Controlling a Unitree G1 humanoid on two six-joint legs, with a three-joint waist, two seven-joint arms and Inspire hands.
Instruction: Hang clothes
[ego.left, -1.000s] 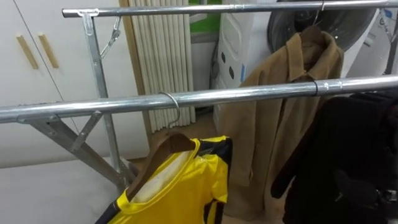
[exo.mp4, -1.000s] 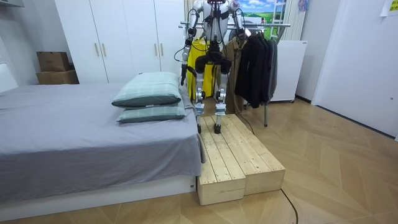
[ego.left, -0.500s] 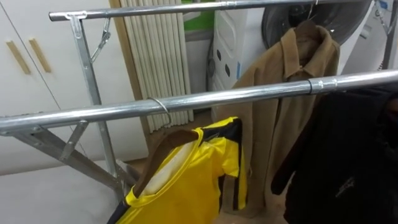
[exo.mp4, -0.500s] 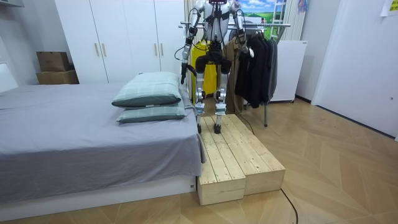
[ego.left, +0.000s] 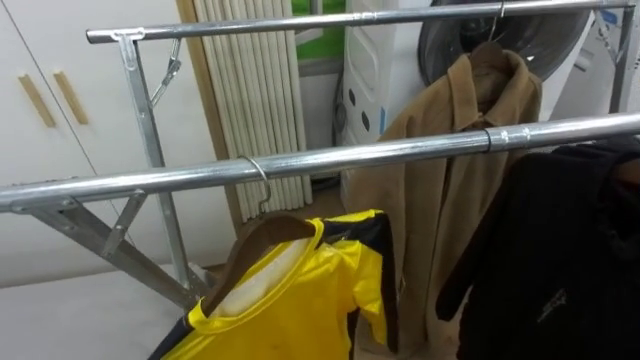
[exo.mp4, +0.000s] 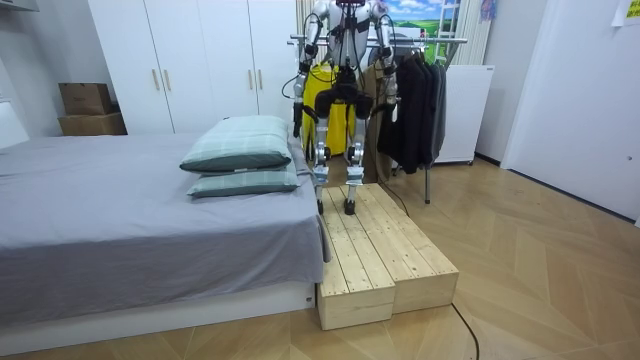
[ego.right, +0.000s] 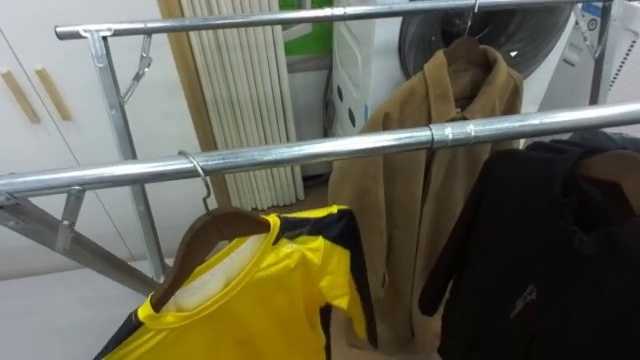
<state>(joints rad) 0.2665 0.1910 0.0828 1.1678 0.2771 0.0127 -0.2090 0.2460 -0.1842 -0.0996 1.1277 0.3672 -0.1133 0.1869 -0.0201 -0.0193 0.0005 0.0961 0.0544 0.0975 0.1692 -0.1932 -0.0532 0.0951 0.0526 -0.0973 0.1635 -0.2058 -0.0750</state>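
1. The yellow shirt hangs at 7 o'clock in the eye view. It sits on a wooden hanger, and the hanger's hook is over the front rail.
2. The hook sat on the same rail a second ago. The whole view has shifted a little since then, so the camera has moved, not the rack. The shirt's loose edge has swung slightly and now hangs lower.
3. A brown coat hangs from the back rail at 1 o'clock. A black jacket hangs on the front rail at 4 o'clock, well apart from the shirt.
4. In the room view the robot stands on the wooden platform, facing the rack. Its left hand and right hand are low at its sides, and I cannot tell whether either holds anything.
5. Judging from this, the shirt is hung and bears its own weight. That garment looks done, and the next step is likely to fetch another.
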